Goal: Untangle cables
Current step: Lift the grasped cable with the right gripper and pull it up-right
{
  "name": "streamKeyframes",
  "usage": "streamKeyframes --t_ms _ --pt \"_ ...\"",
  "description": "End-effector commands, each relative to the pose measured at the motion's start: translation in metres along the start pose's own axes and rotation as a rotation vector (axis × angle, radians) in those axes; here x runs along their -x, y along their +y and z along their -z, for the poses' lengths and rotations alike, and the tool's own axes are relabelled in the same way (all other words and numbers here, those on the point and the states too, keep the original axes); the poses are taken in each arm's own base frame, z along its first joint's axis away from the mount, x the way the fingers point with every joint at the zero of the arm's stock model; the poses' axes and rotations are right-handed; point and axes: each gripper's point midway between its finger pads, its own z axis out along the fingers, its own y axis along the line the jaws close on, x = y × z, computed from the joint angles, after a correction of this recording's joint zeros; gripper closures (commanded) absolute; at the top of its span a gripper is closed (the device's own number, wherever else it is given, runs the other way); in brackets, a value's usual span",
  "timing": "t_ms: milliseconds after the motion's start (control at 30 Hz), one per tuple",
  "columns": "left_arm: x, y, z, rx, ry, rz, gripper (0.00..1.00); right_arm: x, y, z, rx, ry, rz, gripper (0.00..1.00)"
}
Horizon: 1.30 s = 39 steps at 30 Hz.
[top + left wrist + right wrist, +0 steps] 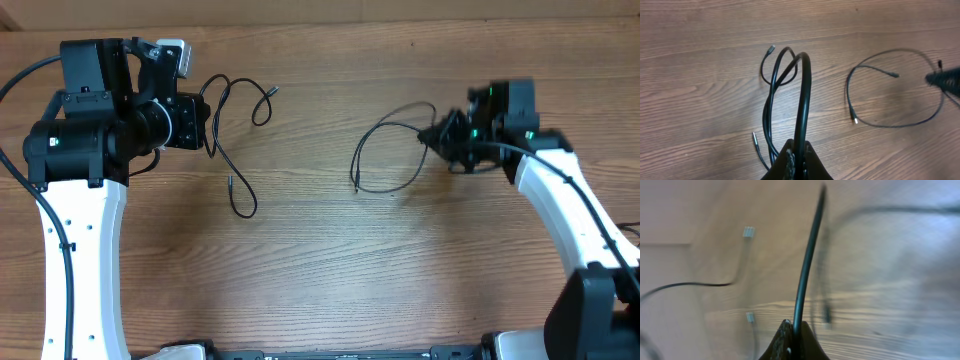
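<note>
Two thin black cables lie apart on the wooden table (320,260). The left cable (272,92) loops and trails toward the front, and my left gripper (206,122) is shut on it. In the left wrist view that cable (804,95) rises in an arch from between the closed fingers of the left gripper (799,152). The right cable (354,165) forms an open loop at mid-table, and my right gripper (436,136) is shut on its right end. The blurred right wrist view shows this cable (807,265) running up from the closed right gripper (794,329).
The left wrist view also shows the right cable's loop (847,97) on the wood and the right gripper (944,80) at the far right edge. Thick black arm cables run along both white arms (85,260).
</note>
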Motion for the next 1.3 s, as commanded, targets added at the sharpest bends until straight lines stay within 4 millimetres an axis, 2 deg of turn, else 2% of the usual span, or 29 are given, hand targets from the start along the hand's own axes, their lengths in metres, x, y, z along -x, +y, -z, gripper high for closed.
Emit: streamKeyframes --t_ms 0,33,67,267,400,633,733,900,933,1067,1167,1267 --pt "0.003 -0.010 0.002 -0.048 -0.007 -0.026 0.96 0.002 0.074 0.026 0.093 -0.031 0.152 0.96" --pt "0.003 -0.010 0.002 -0.048 -0.006 -0.025 0.96 0.000 0.088 0.030 0.108 -0.030 0.177 0.97" --pt "0.002 -0.010 0.002 -0.048 -0.005 -0.024 0.96 -0.010 0.122 0.044 0.144 -0.019 0.230 0.96" --pt "0.002 -0.011 0.002 -0.049 -0.001 -0.024 0.96 -0.045 0.179 0.066 0.209 0.030 0.331 0.96" --pt "0.001 -0.011 0.002 -0.049 0.001 -0.023 0.96 -0.065 0.210 0.080 0.261 0.045 0.419 0.96" --pt "-0.003 -0.010 0.002 -0.046 0.015 -0.017 0.96 -0.072 0.232 0.088 0.342 0.047 0.449 0.96" --pt "-0.003 -0.010 0.002 -0.046 0.017 -0.017 0.96 -0.054 0.226 0.086 0.282 -0.037 0.441 0.96" --pt "-0.004 -0.010 0.002 -0.046 0.021 -0.015 0.96 -0.011 0.196 0.087 0.118 -0.202 0.394 0.96" --pt "-0.004 -0.010 0.002 -0.047 0.022 -0.014 0.96 0.007 0.182 0.092 0.062 -0.254 0.365 0.96" --pt "-0.004 -0.010 0.002 -0.046 0.022 -0.015 0.96 0.038 0.149 0.105 -0.014 -0.309 0.289 0.96" --pt "-0.004 -0.010 0.002 -0.047 0.022 -0.015 0.96 0.063 0.117 0.120 -0.076 -0.347 0.219 0.96" --pt "-0.004 -0.010 0.002 -0.047 0.022 -0.014 0.96 0.095 0.069 0.146 -0.155 -0.406 0.104 0.96"
